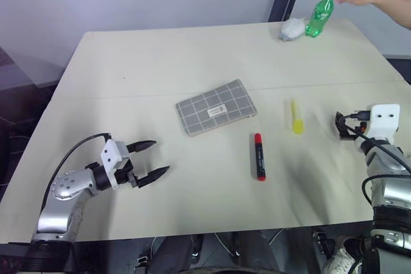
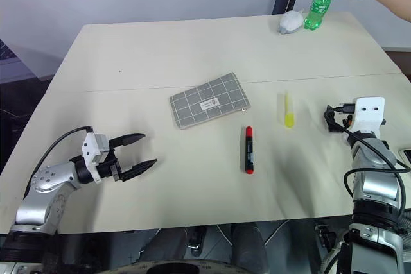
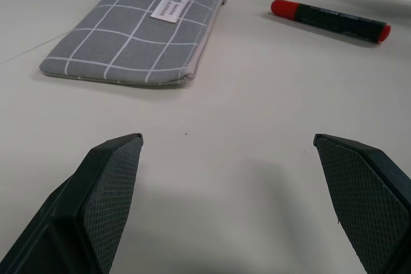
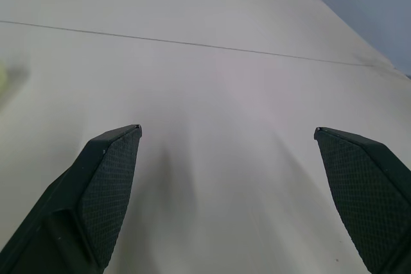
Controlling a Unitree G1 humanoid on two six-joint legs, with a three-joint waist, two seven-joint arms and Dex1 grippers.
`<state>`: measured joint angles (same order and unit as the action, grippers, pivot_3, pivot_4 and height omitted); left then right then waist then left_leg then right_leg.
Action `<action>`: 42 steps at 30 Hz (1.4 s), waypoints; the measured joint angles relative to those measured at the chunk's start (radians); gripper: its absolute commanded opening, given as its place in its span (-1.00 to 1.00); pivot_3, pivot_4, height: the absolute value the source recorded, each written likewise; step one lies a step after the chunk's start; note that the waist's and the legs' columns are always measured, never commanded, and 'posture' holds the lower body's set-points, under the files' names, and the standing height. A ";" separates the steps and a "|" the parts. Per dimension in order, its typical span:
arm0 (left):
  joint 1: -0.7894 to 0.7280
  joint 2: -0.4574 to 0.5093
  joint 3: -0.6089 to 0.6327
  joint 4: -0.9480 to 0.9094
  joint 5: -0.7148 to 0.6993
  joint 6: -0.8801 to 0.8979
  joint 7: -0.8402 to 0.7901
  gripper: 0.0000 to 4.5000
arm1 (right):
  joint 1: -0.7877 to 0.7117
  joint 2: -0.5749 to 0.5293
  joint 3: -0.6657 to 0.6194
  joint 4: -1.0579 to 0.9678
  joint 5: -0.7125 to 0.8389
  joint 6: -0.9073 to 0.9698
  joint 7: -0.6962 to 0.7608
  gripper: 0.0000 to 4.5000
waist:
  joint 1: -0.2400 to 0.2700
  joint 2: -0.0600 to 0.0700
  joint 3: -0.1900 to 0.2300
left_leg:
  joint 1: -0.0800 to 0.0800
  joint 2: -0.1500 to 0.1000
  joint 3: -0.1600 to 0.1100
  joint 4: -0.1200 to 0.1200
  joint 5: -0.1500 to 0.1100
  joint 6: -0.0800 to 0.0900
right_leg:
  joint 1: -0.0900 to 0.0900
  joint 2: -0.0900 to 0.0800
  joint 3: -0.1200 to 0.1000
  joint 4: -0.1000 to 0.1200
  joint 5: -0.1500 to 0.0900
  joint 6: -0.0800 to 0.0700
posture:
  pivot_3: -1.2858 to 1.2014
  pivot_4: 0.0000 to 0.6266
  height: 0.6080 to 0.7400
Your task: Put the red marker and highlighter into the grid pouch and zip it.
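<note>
Left gripper (image 1: pixel 149 159) well short of grid pouch (image 1: pixel 216 106)

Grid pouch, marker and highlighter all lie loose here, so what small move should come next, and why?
Probably the left hand should ease toward the grid pouch to steady it for unzipping. Both hands are open and empty. The pouch lies flat and looks closed, nearest that hand, while the red marker and the highlighter lie on the table beyond it, closer to the right hand.

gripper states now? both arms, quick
Left gripper: open, holding nothing, above the cream table.
Right gripper: open, holding nothing, over bare table.
</note>
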<state>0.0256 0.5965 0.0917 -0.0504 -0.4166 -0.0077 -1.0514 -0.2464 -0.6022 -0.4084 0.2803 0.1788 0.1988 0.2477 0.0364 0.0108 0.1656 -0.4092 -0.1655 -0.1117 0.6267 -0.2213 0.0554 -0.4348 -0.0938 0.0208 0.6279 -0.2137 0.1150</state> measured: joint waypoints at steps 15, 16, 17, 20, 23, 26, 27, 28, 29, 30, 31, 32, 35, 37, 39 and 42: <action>-0.001 -0.009 0.000 0.008 0.007 -0.004 -0.015 1.00 | 0.000 0.000 0.001 0.000 0.000 0.000 0.004 0.99 | 0.000 0.000 0.000 | 0.000 0.000 0.000 0.000 0.000 0.000 | 0.000 0.000 0.000 0.000 0.000 0.000 | 0.03 -0.52 0.98; -0.001 -0.009 0.000 0.007 0.007 -0.004 -0.015 1.00 | 0.000 0.000 0.001 0.000 0.000 0.000 0.004 0.99 | 0.000 0.000 0.000 | 0.000 0.000 0.000 0.000 0.000 0.000 | 0.000 0.000 0.000 0.000 0.000 0.000 | 0.03 -0.52 0.98; -0.001 -0.009 0.000 0.007 0.007 -0.003 -0.014 1.00 | 0.000 0.000 0.001 0.000 -0.001 0.000 0.004 0.99 | 0.000 0.000 0.000 | 0.000 0.000 0.000 0.000 0.000 0.000 | 0.000 0.000 0.000 0.000 0.000 0.000 | 0.03 -0.52 0.98; -0.001 -0.009 0.000 0.007 0.012 -0.003 -0.013 1.00 | 0.000 0.000 0.001 0.000 -0.002 0.000 0.004 0.99 | 0.000 0.000 0.000 | 0.000 0.000 0.000 0.000 0.000 0.000 | 0.000 0.000 0.000 0.000 0.000 0.000 | 0.03 -0.52 0.98; -0.001 -0.009 0.000 0.006 0.013 -0.002 -0.013 1.00 | 0.000 0.000 0.001 0.000 -0.004 -0.004 0.004 0.99 | 0.000 0.000 0.000 | 0.000 0.000 0.000 0.000 0.000 0.000 | 0.000 0.000 0.000 0.000 0.000 0.000 | 0.03 -0.52 0.98; 0.000 -0.009 0.000 0.007 0.014 -0.010 -0.018 1.00 | 0.000 0.000 0.001 0.000 -0.006 -0.009 0.004 0.99 | 0.000 0.000 0.000 | 0.000 0.000 0.000 0.000 0.000 0.000 | 0.000 0.000 0.000 0.000 0.000 0.000 | 0.03 -0.52 0.98; 0.002 -0.009 0.000 0.011 0.014 -0.020 -0.021 1.00 | 0.000 0.000 0.002 0.000 -0.007 -0.009 0.004 0.99 | 0.000 0.000 0.000 | 0.000 0.000 0.000 0.000 0.000 0.000 | 0.000 0.000 0.000 0.000 0.000 0.000 | 0.03 -0.52 0.98; 0.003 -0.009 0.000 0.015 0.015 -0.029 -0.026 1.00 | 0.000 0.000 0.002 0.000 -0.007 -0.009 0.004 0.99 | 0.000 0.000 0.000 | 0.000 0.000 0.000 0.000 0.000 0.000 | 0.000 0.000 0.000 0.000 0.000 0.000 | 0.03 -0.52 0.98; 0.004 -0.009 0.000 0.024 0.016 -0.049 -0.035 1.00 | 0.000 0.000 0.002 0.000 -0.007 -0.009 0.004 0.99 | 0.000 0.000 0.000 | 0.000 0.000 0.000 0.000 0.000 0.000 | 0.000 0.000 0.000 0.000 0.000 0.000 | 0.03 -0.52 0.98; 0.006 -0.009 0.000 0.037 0.016 -0.067 -0.043 1.00 | 0.000 0.000 0.002 0.000 -0.008 -0.009 0.004 0.99 | 0.000 0.000 0.000 | 0.000 0.000 0.000 0.000 0.000 0.000 | 0.000 0.000 0.000 0.000 0.000 0.000 | 0.03 -0.52 0.98; 0.009 -0.009 0.000 0.056 0.018 -0.090 -0.054 1.00 | 0.000 0.000 0.003 0.000 -0.008 -0.009 0.007 0.99 | 0.000 0.000 0.000 | 0.000 0.000 0.000 0.000 0.000 0.000 | 0.000 0.000 0.000 0.000 0.000 0.000 | 0.03 -0.52 0.98; 0.007 -0.009 0.000 0.076 0.024 -0.111 -0.059 1.00 | 0.000 0.000 0.005 0.000 -0.006 -0.009 0.016 0.88 | 0.000 0.000 0.000 | 0.000 0.000 0.000 0.000 0.000 0.000 | 0.000 0.000 0.000 0.000 0.000 0.000 | 0.03 -0.52 0.98; -0.043 -0.011 0.001 0.164 0.061 -0.182 -0.049 1.00 | 0.003 0.002 0.019 -0.010 0.011 -0.007 0.060 0.41 | 0.001 0.000 0.000 | 0.000 0.000 0.000 0.000 0.000 0.000 | 0.000 0.000 0.000 0.000 0.000 0.000 | 0.03 -0.52 0.98; -0.145 -0.013 0.002 0.268 0.131 -0.285 -0.006 1.00 | -0.016 0.028 0.061 -0.055 0.015 0.001 0.083 -0.06 | 0.002 -0.001 0.001 | 0.000 0.000 -0.001 0.000 0.000 0.000 | 0.000 0.000 -0.001 0.000 0.000 0.000 | 0.03 -0.52 0.98; -0.246 -0.011 -0.007 0.353 0.197 -0.414 0.009 1.00 | -0.064 0.083 0.121 -0.103 0.021 0.015 0.092 -0.52 | -0.003 -0.001 0.001 | 0.000 0.000 0.000 0.001 0.000 0.000 | 0.000 -0.001 -0.001 0.000 0.001 -0.001 | 0.03 -0.52 0.98; -0.359 -0.016 -0.055 0.497 0.280 -0.558 0.017 1.00 | -0.155 0.190 0.221 -0.120 0.007 0.026 0.085 -0.99 | -0.015 -0.001 0.001 | 0.001 0.000 0.000 0.001 0.000 -0.001 | -0.001 -0.001 -0.002 0.000 0.001 -0.001 | 0.03 -0.52 0.98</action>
<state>-0.3332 0.5806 0.0366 0.4462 -0.1366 -0.5654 -1.0348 -0.4014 -0.4123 -0.1876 0.1598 0.1855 0.2252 0.3323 0.0212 0.0097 0.1666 -0.4079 -0.1653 -0.1118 0.6274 -0.2210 0.0549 -0.4355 -0.0944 0.0193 0.6279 -0.2126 0.1143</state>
